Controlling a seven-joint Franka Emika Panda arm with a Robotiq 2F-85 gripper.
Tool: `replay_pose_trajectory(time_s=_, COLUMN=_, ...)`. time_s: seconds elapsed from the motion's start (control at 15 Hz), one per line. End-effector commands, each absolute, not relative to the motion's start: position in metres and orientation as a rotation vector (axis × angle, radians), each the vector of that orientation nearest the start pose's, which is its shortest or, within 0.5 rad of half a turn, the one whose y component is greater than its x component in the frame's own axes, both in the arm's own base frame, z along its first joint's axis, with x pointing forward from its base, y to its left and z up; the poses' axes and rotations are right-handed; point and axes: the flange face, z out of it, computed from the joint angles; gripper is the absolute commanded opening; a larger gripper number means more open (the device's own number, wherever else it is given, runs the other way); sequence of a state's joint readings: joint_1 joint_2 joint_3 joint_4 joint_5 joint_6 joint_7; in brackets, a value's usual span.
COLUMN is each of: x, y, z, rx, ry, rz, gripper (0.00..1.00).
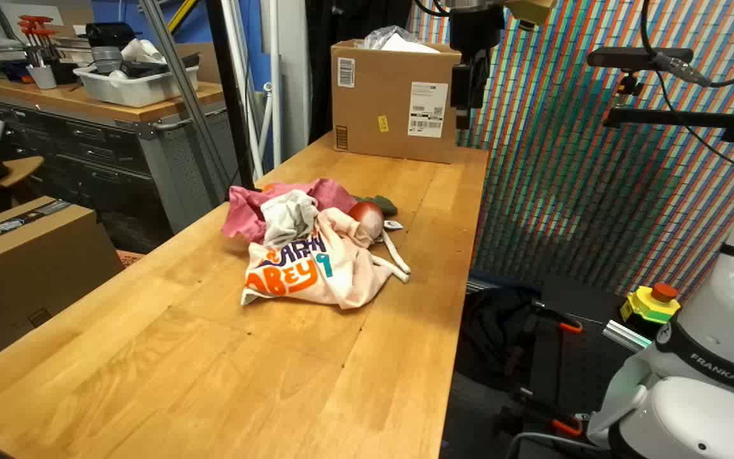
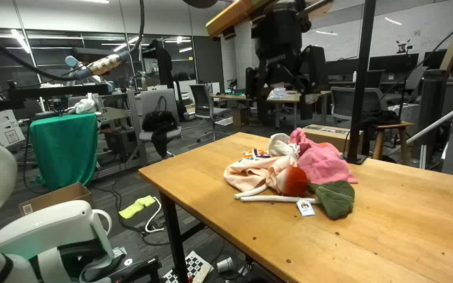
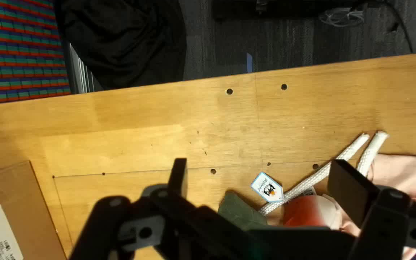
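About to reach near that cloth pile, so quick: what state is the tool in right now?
Tool: open, jaws wide apart, holding nothing.

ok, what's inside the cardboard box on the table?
In an exterior view, crumpled clear plastic and some white material poke up past the rim of the cardboard box. Anything lower is covered; the wrist view catches only its outside.
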State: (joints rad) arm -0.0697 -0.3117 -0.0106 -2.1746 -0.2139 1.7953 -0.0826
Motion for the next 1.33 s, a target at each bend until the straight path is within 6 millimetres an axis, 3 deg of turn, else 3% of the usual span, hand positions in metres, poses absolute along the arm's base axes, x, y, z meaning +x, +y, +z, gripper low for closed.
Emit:
replay_pose_trajectory(time_s=0.0, x=0.452, y=-0.055, z=0.519, rx=-3.335, ry=-0.096, rz=0.135, gripper=1.0)
replay_pose_trajectory(time_s=0.13, x=0.453, y=-0.054, z=0.521, rx=-3.337, ry=-0.106, rz=0.129, gripper=1.0)
replay_pose_trajectory(time_s=0.6, x=0.485, y=-0.021, z=0.504, rx=-3.32, ry=-0.276, rz=0.057, gripper=1.0)
replay_pose_trajectory(time_s=1.27, x=0.531, y=0.0, z=0.445, rx=-3.166, ry=-0.428, rz=-0.014, gripper=1.0)
